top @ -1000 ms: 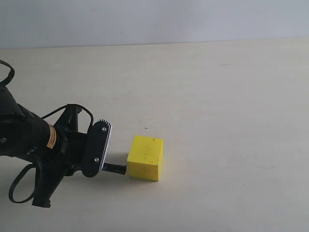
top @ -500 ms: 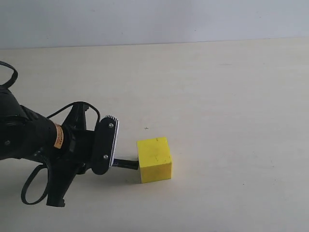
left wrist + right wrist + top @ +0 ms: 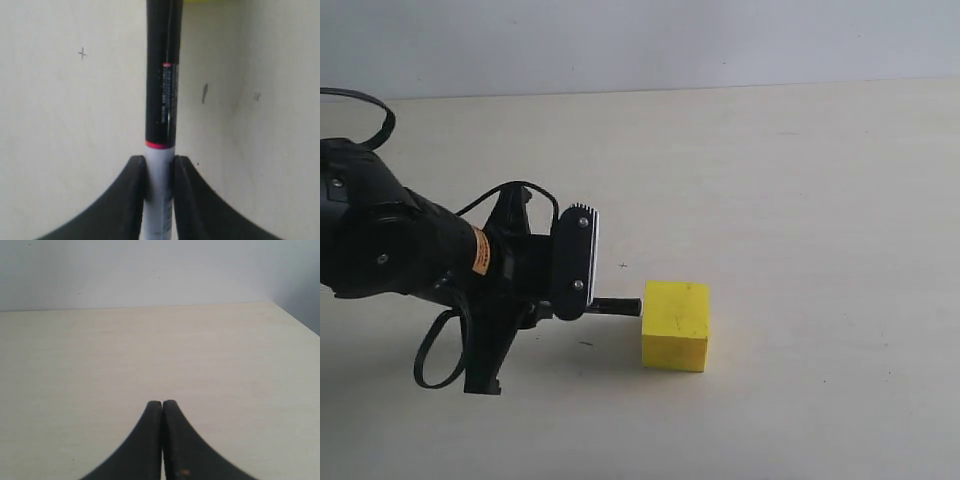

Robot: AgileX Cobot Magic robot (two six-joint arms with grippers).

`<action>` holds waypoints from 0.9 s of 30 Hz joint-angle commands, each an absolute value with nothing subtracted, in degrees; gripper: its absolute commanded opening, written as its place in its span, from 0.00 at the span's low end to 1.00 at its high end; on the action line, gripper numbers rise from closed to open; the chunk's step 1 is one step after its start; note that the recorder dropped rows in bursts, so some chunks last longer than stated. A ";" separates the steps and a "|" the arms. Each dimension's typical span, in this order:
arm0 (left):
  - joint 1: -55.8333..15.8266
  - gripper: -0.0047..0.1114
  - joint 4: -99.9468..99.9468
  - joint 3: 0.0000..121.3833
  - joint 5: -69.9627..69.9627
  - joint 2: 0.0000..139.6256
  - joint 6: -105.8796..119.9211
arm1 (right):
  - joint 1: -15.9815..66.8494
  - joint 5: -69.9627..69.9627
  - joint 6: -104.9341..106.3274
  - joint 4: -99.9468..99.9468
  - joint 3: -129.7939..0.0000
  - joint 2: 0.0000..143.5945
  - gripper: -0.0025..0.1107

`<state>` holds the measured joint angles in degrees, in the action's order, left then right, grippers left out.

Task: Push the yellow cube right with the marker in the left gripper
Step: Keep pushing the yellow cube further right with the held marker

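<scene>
— Pale table (image 3: 800, 180), grey wall (image 3: 620, 40) behind. Where's the cube (image 3: 676, 322)?
— Flat on the table, low and near the middle as I see it, just right of the left gripper (image 3: 586, 288).
— And the marker (image 3: 618, 306)?
— Level, pointing right. The left gripper pinches it by the white barrel, and its black end meets the cube's left face.
— The right gripper (image 3: 162, 407)?
— Off by itself over the table, jaws pressed together.
</scene>
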<state>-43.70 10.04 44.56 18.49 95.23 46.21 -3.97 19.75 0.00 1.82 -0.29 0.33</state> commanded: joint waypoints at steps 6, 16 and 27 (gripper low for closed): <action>-44.43 0.04 9.89 45.70 22.07 96.95 42.78 | -4.40 19.27 0.00 1.88 0.00 0.00 0.03; -46.90 0.04 10.07 50.64 30.20 101.66 41.79 | -4.40 19.27 0.00 1.88 0.00 0.00 0.03; -49.79 0.04 9.79 58.12 37.05 106.31 37.14 | -4.40 19.27 0.00 1.88 0.00 0.00 0.03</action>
